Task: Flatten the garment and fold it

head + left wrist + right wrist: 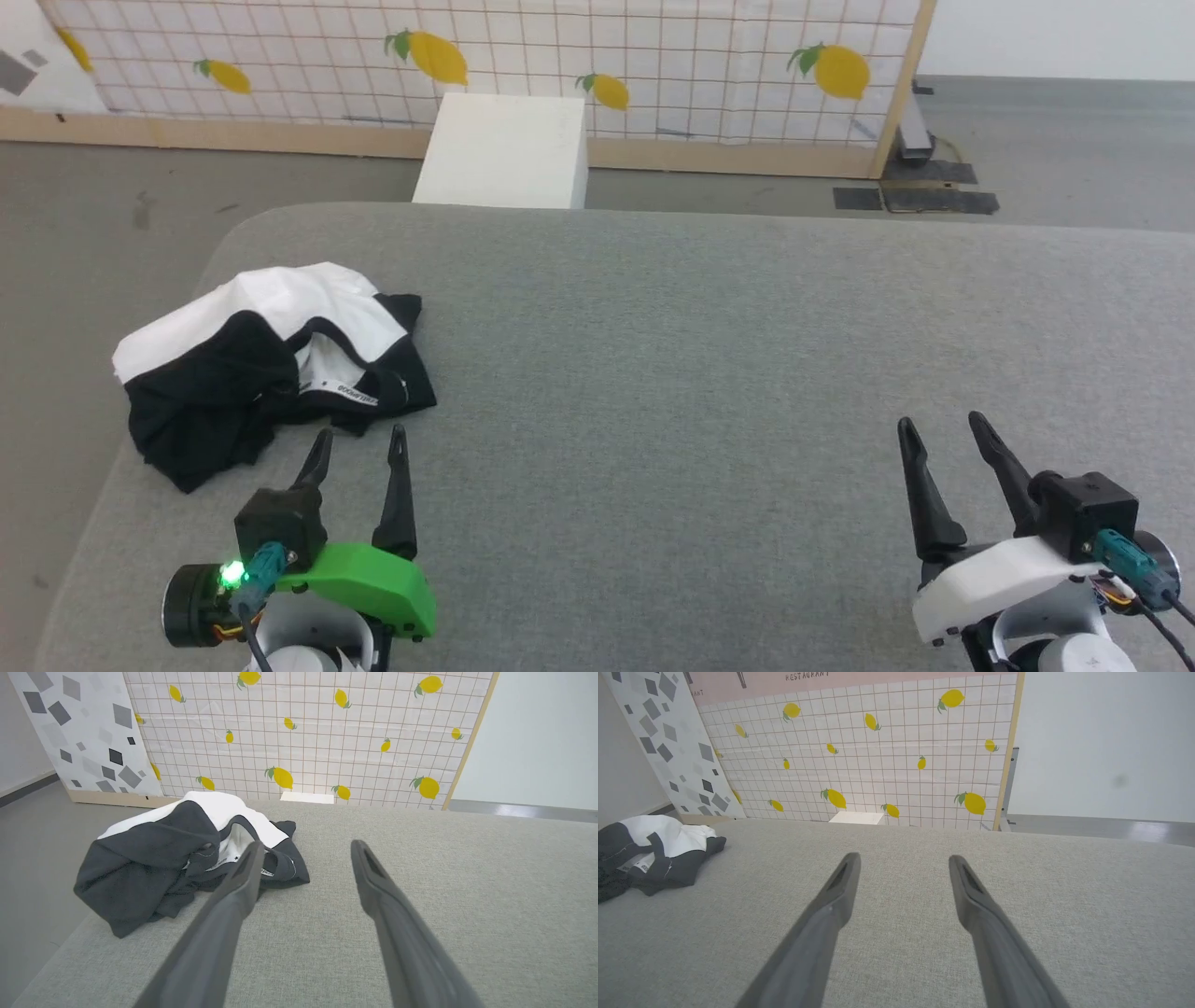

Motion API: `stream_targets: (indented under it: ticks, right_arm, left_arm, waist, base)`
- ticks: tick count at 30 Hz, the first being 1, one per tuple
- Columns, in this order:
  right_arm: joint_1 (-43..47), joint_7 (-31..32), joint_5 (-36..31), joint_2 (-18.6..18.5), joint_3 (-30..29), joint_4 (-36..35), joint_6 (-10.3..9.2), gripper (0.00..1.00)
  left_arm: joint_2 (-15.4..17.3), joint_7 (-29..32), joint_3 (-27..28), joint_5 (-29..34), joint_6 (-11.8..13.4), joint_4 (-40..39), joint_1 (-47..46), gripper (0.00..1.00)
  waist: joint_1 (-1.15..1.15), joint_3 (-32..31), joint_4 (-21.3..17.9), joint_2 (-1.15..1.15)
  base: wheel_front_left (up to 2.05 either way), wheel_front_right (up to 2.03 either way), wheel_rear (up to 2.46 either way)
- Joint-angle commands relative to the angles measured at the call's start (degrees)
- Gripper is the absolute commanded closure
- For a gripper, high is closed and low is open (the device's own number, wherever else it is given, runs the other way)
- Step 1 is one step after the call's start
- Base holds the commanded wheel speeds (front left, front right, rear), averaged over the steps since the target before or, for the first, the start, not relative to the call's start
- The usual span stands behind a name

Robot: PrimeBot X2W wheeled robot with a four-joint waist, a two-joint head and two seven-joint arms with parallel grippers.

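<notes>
Now | crumpled soft white-and-black T-shirt (271, 364) at left edge of grey fabric cushion (700, 373) | left gripper (359, 443) jaws apart beside it, right gripper (938, 425) likewise, well off | best: pinch one edge (not the heap), drag centreward

In the head view, the garment (271, 364) lay in a heap on the padded surface (700, 373), at the left of the frame and close to that surface's left edge. The left gripper (361, 431) sat at the lower left, its fingertips just below the garment's near edge. The right gripper (939, 420) sat at the lower right, over bare surface and well apart from the garment. Beyond the surface's far edge, at upper centre, a box (504, 149) stood on the floor (93, 215). Behind the box an upright panel (653, 65) ran across the top of the frame.
</notes>
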Motion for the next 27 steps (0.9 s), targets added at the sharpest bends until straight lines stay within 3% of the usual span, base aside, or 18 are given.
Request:
stream_targets:
  ticks: [1, 27]
  right_arm:
    - [0.75, -0.57, 0.51, 0.01, 0.03, 0.43, -0.03, 0.00]
    - [1.14, -3.64, 2.87, 0.02, 0.08, 3.77, -0.05, 0.00]
  left_arm:
    - [-0.09, -0.63, 0.04, -0.73, 0.56, 0.12, 0.29, 0.00]
    - [-0.15, -3.68, -0.30, -3.77, 1.42, 1.07, 1.06, 0.00]
  waist:
    - [0.00, 0.13, 1.08, 0.00]
    - [0.00, 0.70, 10.66, 0.00]
  base:
    - [0.00, 0.00, 0.00]
    - [0.00, 0.00, 0.00]
